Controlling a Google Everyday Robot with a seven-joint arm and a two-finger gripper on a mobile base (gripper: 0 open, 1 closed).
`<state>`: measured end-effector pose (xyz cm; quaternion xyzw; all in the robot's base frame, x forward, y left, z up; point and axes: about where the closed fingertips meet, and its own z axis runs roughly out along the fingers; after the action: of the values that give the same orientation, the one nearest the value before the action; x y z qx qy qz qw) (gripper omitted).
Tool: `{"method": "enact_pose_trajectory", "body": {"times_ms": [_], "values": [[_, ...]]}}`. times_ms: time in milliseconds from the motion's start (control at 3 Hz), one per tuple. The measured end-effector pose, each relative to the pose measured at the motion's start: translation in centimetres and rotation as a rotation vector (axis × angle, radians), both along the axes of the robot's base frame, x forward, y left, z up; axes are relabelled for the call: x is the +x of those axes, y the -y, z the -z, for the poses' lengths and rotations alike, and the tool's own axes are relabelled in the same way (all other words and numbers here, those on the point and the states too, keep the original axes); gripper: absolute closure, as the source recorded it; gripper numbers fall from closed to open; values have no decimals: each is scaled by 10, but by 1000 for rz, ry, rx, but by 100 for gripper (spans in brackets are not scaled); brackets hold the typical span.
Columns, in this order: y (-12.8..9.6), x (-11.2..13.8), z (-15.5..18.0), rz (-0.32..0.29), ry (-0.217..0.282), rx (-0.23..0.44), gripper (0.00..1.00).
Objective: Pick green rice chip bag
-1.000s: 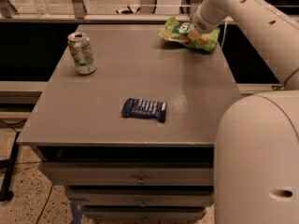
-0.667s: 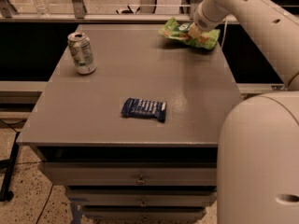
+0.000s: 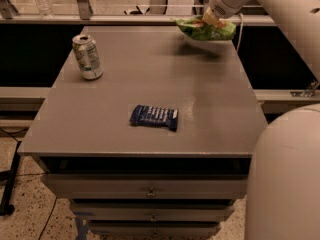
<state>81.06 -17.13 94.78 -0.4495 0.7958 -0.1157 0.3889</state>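
- My claw (image 3: 210,20) is at the far right corner of the desk (image 3: 150,84), closed on the top of the bag (image 3: 200,32).
- The bag hangs under the claw, clear of the desk, and casts a soft shadow on the surface just below it.
- Its long axis runs left to right across the view, close to level. The narrow end points left and the wider end points right, toward the desk's edge.
- The light-green printed face is turned up and toward the camera. I cannot read the print.
- My arm (image 3: 270,4) comes down to the claw from the upper right.
- A second ago the bag lay flat on that same corner with my claw pressed onto it. Now it sits a little higher in the view, and the shadow has opened out beneath it.
- The bag's direction has hardly changed with the lift, and it is still stretched sideways.
- The can (image 3: 87,56) stands upright near the far left edge, where it stood before.
- The bar (image 3: 154,117) lies flat toward the front middle, also unmoved, well apart from the bag and the can.
- Drawers (image 3: 145,186) sit closed below the desk's front edge.
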Motion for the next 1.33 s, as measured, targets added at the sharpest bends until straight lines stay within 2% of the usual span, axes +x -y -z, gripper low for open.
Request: {"method": "enact_pose_trajectory", "body": {"times_ms": [667, 1333], "values": [[-7, -11, -54, -33, 108, -14, 100], [-14, -18, -76, -80, 143, 7, 100]]}}
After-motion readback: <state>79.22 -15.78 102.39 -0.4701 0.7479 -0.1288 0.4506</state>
